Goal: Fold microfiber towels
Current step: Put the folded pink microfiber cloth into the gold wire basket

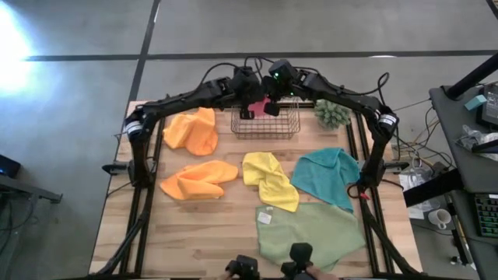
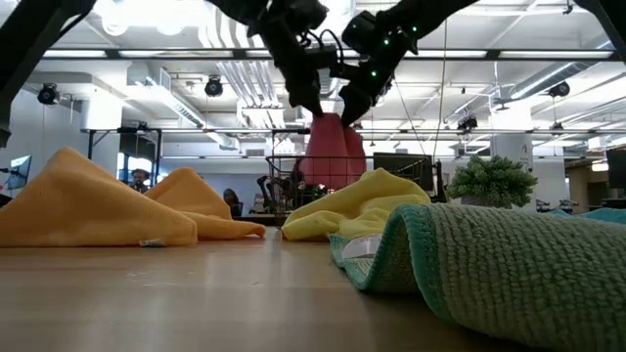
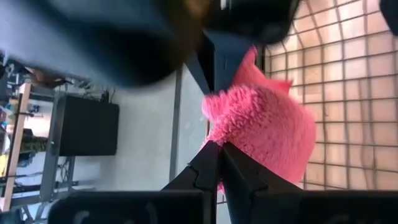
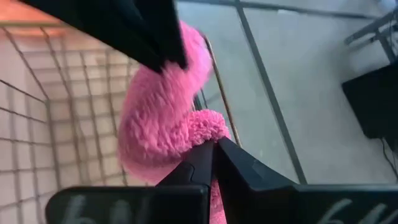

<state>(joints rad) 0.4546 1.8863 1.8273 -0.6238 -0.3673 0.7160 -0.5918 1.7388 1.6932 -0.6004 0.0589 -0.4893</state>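
Note:
A pink towel [image 2: 333, 152] hangs between my two grippers over a wire basket [image 1: 265, 123] at the table's far edge. My left gripper [image 1: 247, 110] and my right gripper [image 1: 272, 106] stand close together, both shut on it. Spread about the table lie two orange towels [image 1: 194, 131] [image 1: 198, 180], a yellow one [image 1: 271, 179], a teal one [image 1: 327, 177] and a larger light green one [image 1: 311, 229] with a white tag [image 1: 264, 218]. My left gripper pinches the pink towel's upper edge [image 3: 237, 134] between its two fingers [image 3: 208, 165], slanting down from the table's left. The cloth hangs bunched below it, over the basket. My right gripper pinches a bunched tuft at the towel's top [image 4: 208, 127] between its two fingers [image 4: 239, 163], slanting down from the table's right. The towel sags between the two holds, and its lower end is visible behind the basket wires in the low view.
A small green fuzzy plant [image 1: 333, 114] stands right of the basket at the far edge. Bare wood [image 1: 194, 233] shows at the near left. Desks with gear [image 1: 475, 117] stand beyond the table's right side.

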